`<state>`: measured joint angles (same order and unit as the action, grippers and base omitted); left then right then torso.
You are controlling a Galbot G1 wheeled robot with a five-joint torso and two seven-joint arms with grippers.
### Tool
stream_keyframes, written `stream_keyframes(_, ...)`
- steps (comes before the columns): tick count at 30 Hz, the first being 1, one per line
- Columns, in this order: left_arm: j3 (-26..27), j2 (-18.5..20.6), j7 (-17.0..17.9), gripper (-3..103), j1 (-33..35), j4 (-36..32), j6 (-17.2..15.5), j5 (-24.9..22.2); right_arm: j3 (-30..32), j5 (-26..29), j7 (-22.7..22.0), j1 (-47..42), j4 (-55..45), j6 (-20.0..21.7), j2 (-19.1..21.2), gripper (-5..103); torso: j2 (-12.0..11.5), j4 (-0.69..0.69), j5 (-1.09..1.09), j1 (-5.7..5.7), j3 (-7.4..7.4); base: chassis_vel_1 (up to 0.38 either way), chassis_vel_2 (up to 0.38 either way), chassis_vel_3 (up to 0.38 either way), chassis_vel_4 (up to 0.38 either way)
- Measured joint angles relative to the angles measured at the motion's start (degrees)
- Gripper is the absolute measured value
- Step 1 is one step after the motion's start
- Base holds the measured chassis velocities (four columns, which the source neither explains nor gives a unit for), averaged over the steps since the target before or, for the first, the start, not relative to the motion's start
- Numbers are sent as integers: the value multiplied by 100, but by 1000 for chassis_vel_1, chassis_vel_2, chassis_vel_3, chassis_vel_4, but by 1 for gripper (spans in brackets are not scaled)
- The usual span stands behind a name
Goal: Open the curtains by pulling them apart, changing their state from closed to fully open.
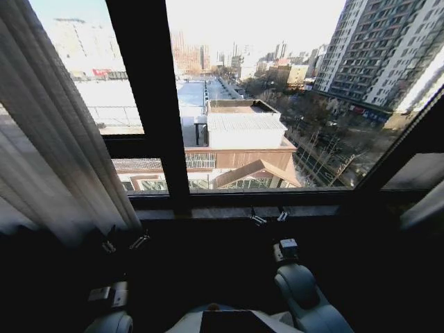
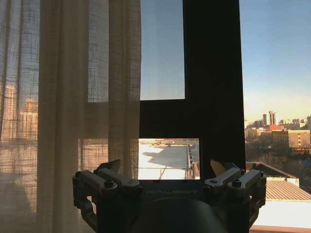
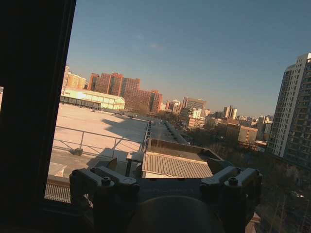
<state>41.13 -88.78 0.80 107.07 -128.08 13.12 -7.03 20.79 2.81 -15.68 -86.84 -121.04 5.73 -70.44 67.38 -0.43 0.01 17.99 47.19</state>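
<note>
The left curtain panel (image 1: pixel 55 139) and right curtain panel (image 1: pixel 424 207) run off the picture's edges

The sheer cream-white curtain of loosely woven cloth (image 2: pixel 68 111) shows an open, slightly rough weave with soft vertical pleats, light passing through it. The black window frame bars (image 2: pixel 214 87) look matt and smooth. The left gripper (image 2: pixel 167 182) and right gripper (image 3: pixel 165 182) have dark, dull metal-looking fingers with round screw heads, both spread wide

Head camera looks out through window (image 1: pixel 236 104) from high up. Both wrist cameras face out, close; share dark frame bar (image 2: pixel 214 87).
</note>
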Motion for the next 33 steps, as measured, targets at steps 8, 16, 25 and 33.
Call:
stream_keyframes(8, -4, -36, -18, 100, 20, 22, 2, 22, -5, -2, -8, -14, 84, 0, -10, 100, 0, -1, -1, 0, -1, 354, 353, -358, -365)
stream_keyframes(16, -6, -42, -20, 100, 18, -16, 6, 53, -72, -22, -63, 36, 70, -85, -24, 100, 0, 0, 0, -1, 0, 352, 342, -339, -333)
stream_keyframes(25, 1, -94, -23, 100, 53, -27, 18, 100, -82, 117, -18, 126, 94, -42, -20, 100, 1, 0, -3, 0, -1, 128, 159, -149, -169)
stream_keyframes(33, 3, -196, -245, 100, 125, -63, 100, 154, -17, 404, -102, 171, 133, 44, -9, 100, 1, 0, 3, -2, -1, -38, -24, 46, 29)
